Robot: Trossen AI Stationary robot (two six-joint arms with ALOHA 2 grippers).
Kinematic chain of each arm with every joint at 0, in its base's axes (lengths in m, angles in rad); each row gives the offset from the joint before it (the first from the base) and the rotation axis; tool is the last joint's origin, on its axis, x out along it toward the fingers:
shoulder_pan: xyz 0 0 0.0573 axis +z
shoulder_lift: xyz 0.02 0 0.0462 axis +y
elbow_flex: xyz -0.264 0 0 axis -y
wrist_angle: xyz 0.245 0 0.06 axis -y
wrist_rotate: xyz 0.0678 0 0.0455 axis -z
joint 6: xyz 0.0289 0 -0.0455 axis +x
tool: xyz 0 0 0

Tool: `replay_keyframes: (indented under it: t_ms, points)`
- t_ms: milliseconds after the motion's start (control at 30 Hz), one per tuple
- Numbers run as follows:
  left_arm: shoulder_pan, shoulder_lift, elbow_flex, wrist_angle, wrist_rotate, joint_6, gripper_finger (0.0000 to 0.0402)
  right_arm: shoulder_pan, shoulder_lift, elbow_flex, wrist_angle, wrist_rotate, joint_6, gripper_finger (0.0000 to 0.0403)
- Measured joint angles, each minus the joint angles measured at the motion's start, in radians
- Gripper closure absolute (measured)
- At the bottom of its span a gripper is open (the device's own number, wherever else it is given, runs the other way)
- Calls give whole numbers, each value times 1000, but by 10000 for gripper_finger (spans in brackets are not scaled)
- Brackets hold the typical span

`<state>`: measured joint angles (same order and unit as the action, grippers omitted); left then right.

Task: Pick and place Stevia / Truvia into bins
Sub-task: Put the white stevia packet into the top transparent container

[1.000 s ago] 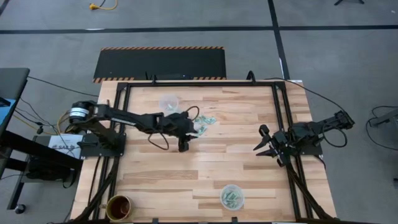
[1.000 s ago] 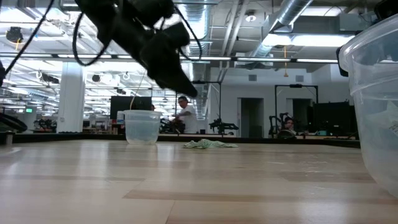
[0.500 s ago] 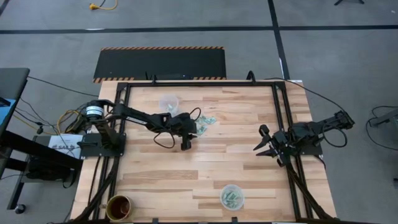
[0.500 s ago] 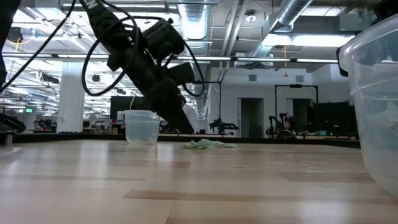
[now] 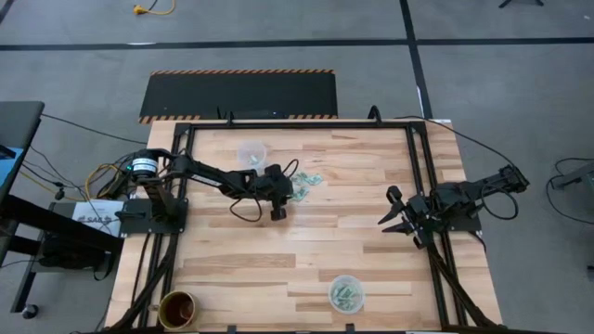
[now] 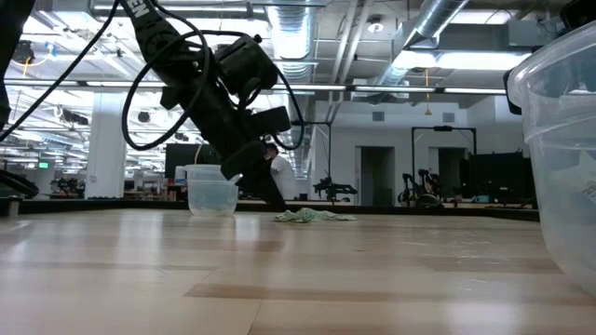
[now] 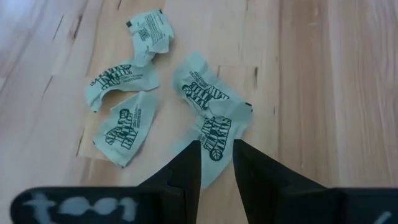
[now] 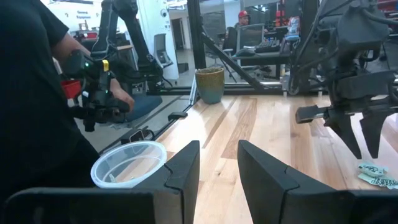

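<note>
Several pale green and white sweetener packets (image 5: 308, 182) lie loose on the table, right of centre toward the far side; they also show in the left wrist view (image 7: 127, 124) and the low view (image 6: 315, 216). My left gripper (image 5: 288, 193) is open and points down at the near-left edge of this pile, close over the table (image 6: 277, 203). Its fingertips stand on either side of one packet (image 7: 214, 134). One clear cup (image 5: 252, 153) stands far left of the pile. A second clear cup (image 5: 346, 293), holding packets, stands by the near edge. My right gripper (image 5: 394, 220) waits open at the table's right side.
A brown cup (image 5: 176, 309) stands at the near left corner. Black frame rails (image 5: 422, 186) run along the table's edges. A person in a white shirt (image 8: 37, 106) stands beyond the table. Bare wood lies between the pile and the near cup.
My left gripper has come down from well above the table to just over it, moving a little toward the far right onto the edge of the packet pile. The packets and cups have stayed where they were.
</note>
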<state>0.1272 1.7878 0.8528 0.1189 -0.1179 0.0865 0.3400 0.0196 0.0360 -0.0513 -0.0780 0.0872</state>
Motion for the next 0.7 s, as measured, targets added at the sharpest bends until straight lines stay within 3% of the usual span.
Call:
replay_keyframes:
  t_ms: [533,700]
  points:
    - [0,91,4,60,0,-53,321,0,0,0,0,0,0,300]
    - [-11,92,3,66,-3,-80,365,0,0,0,0,0,0,300]
